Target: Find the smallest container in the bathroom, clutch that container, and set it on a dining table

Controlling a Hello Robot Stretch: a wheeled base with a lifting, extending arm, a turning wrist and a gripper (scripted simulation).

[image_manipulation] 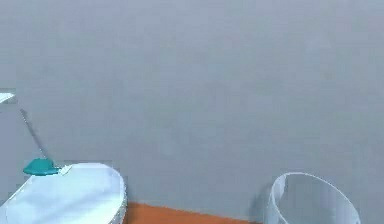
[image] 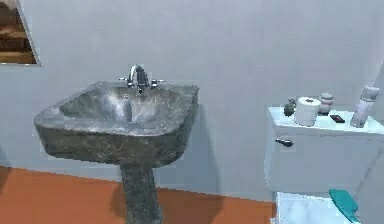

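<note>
Clutter on the toilet tank (image: pixel 320 155) at the forward view's right is hard to read: a small dark green blob (image: pixel 290 104) at the near-left corner, a paper roll (image: pixel 307 110) just beside it, a pale thing with a reddish top (image: pixel 326 101) behind, a flat dark scrap (image: pixel 337 119), and a white bottle (image: pixel 362 106) near the tank's far end. Which of these is the smallest container cannot be told. The bottle's long axis is near upright, its top tipped toward that view's right edge, which comes close to its cap. The blob is too small to show any axis. A dark stone sink (image: pixel 120 122) on a pedestal stands at the middle left with a tap (image: pixel 137 76) at its back rim, well apart from the tank, and bare wall and orange floor (image: pixel 60 195) lie between them. A brown picture on the wall is cut off at the top left corner. The toilet lid (image_manipulation: pixel 70 195) is cut by the arm side view's bottom edge, with a teal thing (image_manipulation: pixel 40 167) on a thin rod at its back. A clear bin (image_manipulation: pixel 310 200) stands near the wall at that view's lower right, its base cut off, with a strip of open floor between it and the lid. The gripper's state cannot be told.
</note>
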